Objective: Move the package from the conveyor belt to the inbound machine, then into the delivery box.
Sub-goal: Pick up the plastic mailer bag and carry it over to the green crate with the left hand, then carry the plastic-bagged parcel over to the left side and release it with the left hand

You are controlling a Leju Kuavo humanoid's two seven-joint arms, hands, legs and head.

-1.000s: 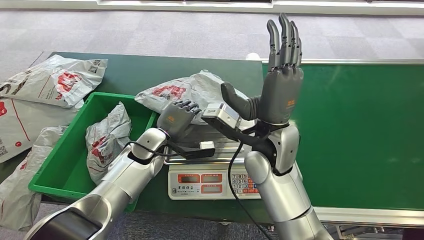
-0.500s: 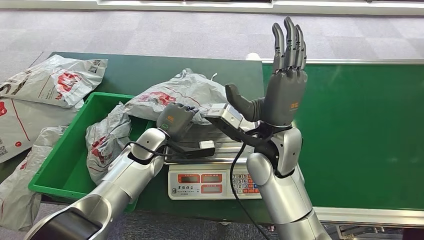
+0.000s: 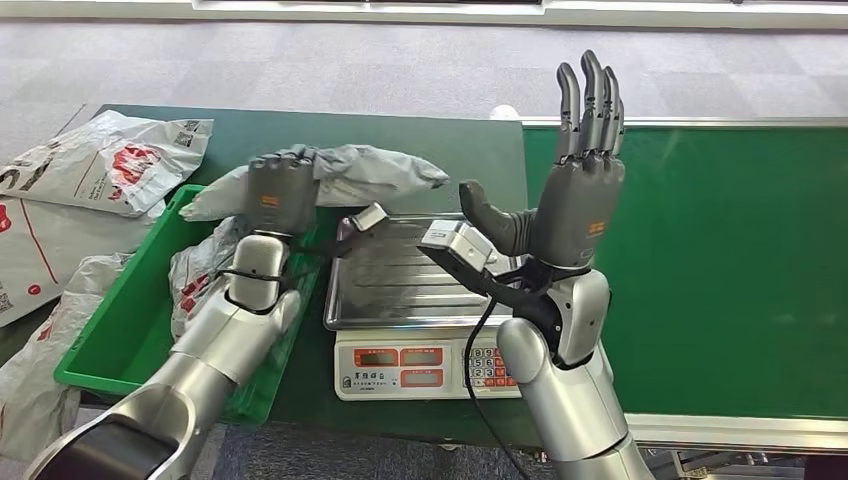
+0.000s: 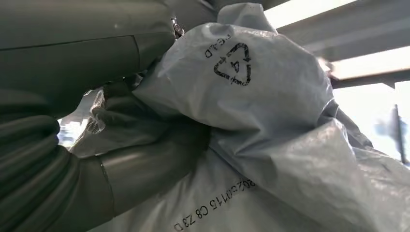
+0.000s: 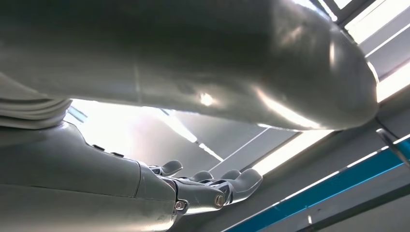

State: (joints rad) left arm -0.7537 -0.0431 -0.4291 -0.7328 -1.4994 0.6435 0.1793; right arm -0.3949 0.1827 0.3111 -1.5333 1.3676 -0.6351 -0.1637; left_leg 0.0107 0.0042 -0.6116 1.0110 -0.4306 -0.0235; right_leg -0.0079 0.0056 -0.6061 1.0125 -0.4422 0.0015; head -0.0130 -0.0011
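Observation:
My left hand (image 3: 280, 192) grips a grey plastic mail package (image 3: 360, 172) and holds it up in the air, between the scale and the green delivery box (image 3: 140, 320). In the left wrist view my fingers (image 4: 145, 159) are wrapped into the crinkled package (image 4: 270, 121), which bears a recycling mark. The scale (image 3: 420, 290), a steel tray over a keypad base, stands bare under the package's right end. My right hand (image 3: 575, 190) is raised upright over the scale's right edge, fingers straight and together, holding nothing. The green conveyor belt (image 3: 720, 260) lies to its right.
Another grey-and-red package (image 3: 200, 275) lies inside the green box. More packages (image 3: 100, 160) are piled on the dark green table left of the box, and one (image 3: 35, 390) hangs off the near left edge. Grey carpet floor lies beyond the table.
My left hand has lifted the package off the scale tray and carried it up and to the left, toward the green box. My right hand has shifted slightly right and down, still upright.

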